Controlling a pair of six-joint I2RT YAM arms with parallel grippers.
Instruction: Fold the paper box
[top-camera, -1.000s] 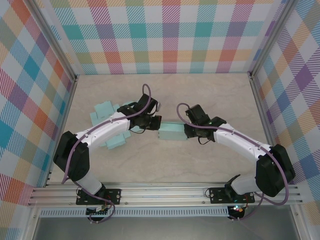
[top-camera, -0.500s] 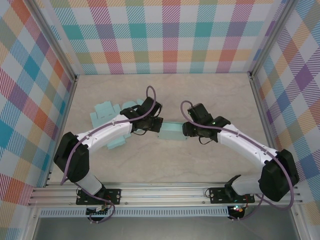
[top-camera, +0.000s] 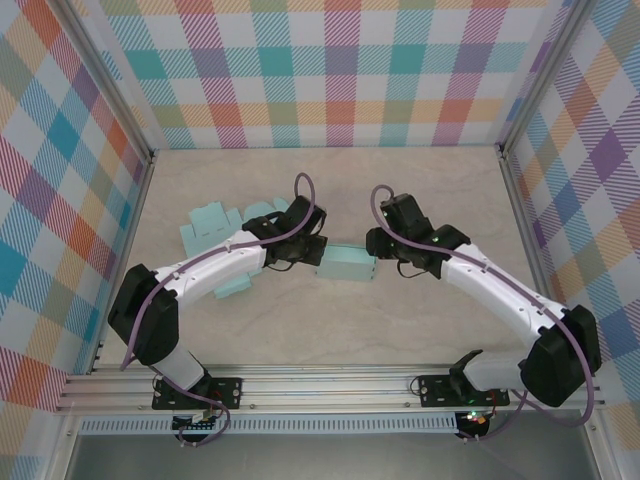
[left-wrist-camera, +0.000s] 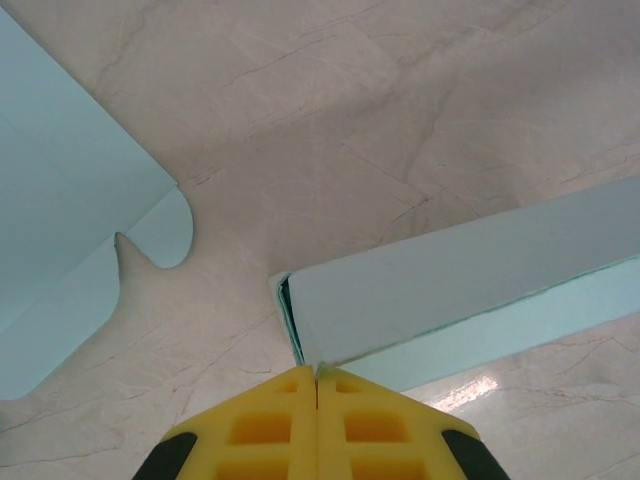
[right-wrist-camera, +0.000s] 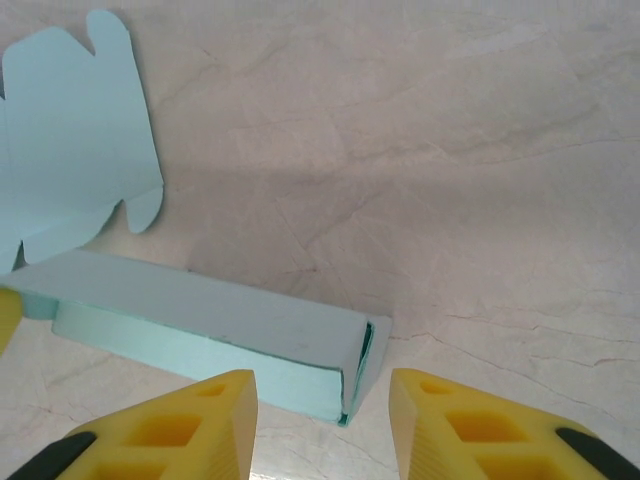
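Folding the walls and end flaps of the raised box looks to be the step in hand: the pale teal paper box (top-camera: 346, 264) stands partly folded near the middle of the beige marbled surface (top-camera: 420, 190), its long axis running from 9 to 3 o'clock in the top view. At its 9 o'clock end the left arm's fingers (top-camera: 314, 252) are pressed together with no gap, their tips at the box's end corner; whether a thin paper edge is nipped between them I cannot tell. At the 3 o'clock end the right arm's fingers (top-camera: 378, 250) stand apart, one on each side of the slightly gaping mouth in the wrist view, not touching it. To do this well, I judge, the left tips should brace their end so the light box does not slide. The right fingers should then settle around one wall at the mouth, close gently and fold it along the crease rather than crush the paper. Spare flat teal paper blanks (top-camera: 212, 228) lie at 9 to 10 o'clock of the box. No brand, label or writing is readable on any of the paper.
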